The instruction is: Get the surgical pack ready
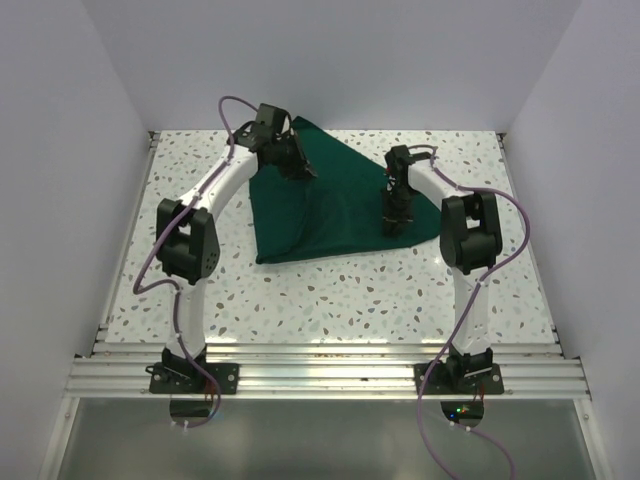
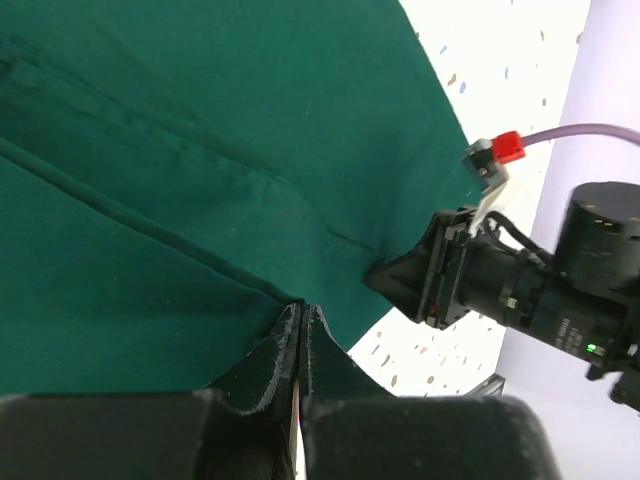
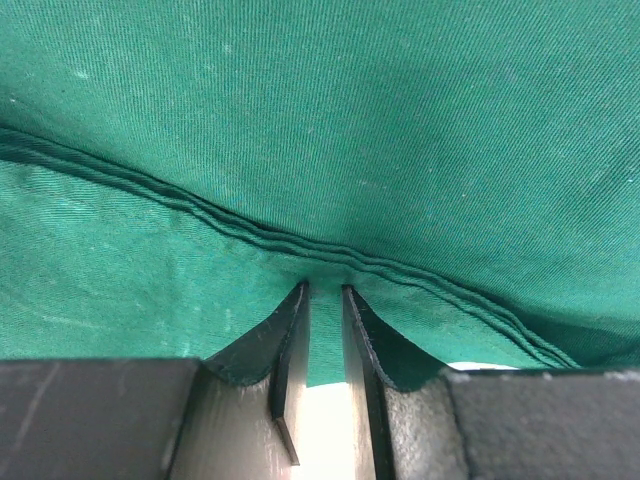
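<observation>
The surgical pack (image 1: 320, 205) is a dark green cloth lying folded into a rough triangle at the middle back of the table. My left gripper (image 1: 300, 168) is at its upper left edge. In the left wrist view the jaws (image 2: 302, 308) are pressed together on a fold of the cloth (image 2: 200, 150). My right gripper (image 1: 395, 225) is on the cloth's right part. In the right wrist view it (image 3: 325, 290) rests just short of the hemmed edge of the cloth (image 3: 350, 120), with nothing pinched between the narrowly parted fingers. The right gripper also shows in the left wrist view (image 2: 410, 280).
The cloth lies on a speckled white table (image 1: 330, 300) enclosed by white walls on the left, back and right. An aluminium rail (image 1: 320, 375) runs along the near edge with both arm bases. Purple cables (image 1: 150, 260) loop beside each arm.
</observation>
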Robot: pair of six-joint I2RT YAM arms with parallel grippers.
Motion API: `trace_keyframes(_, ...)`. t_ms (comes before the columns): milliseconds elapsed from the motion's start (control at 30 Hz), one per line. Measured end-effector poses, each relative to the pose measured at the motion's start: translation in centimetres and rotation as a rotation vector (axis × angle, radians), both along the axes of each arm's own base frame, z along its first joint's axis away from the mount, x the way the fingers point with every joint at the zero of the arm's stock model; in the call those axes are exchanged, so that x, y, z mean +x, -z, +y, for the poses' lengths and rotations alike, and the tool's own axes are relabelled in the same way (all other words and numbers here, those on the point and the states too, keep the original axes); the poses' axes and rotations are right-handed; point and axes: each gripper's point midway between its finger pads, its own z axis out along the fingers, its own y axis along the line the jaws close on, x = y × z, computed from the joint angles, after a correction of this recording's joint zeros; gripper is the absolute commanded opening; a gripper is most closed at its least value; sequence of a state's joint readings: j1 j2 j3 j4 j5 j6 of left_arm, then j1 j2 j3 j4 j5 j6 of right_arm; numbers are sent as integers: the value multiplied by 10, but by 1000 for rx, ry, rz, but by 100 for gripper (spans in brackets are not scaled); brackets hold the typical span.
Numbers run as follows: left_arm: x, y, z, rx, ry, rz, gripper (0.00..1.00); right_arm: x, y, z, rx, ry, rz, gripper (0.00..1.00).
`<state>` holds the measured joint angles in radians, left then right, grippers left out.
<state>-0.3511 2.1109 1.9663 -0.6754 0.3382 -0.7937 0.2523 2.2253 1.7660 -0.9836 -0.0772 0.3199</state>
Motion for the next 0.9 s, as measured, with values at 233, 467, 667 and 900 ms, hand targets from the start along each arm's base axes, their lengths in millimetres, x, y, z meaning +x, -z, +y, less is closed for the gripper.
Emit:
trace_keyframes(233, 2, 31, -21, 14, 37, 44, 0, 0, 1, 0, 7, 2, 4, 24)
trace_keyframes(467, 2, 55, -37, 18, 67, 79, 0, 0, 1, 0, 17, 6, 10, 23)
trace_keyframes(667, 1, 66, -54, 16, 99, 88, 0, 0, 2, 0, 18, 6, 11, 24)
trace_keyframes(900, -4, 72, -60, 19, 117, 100, 1, 0, 1, 0, 19, 6, 22, 24)
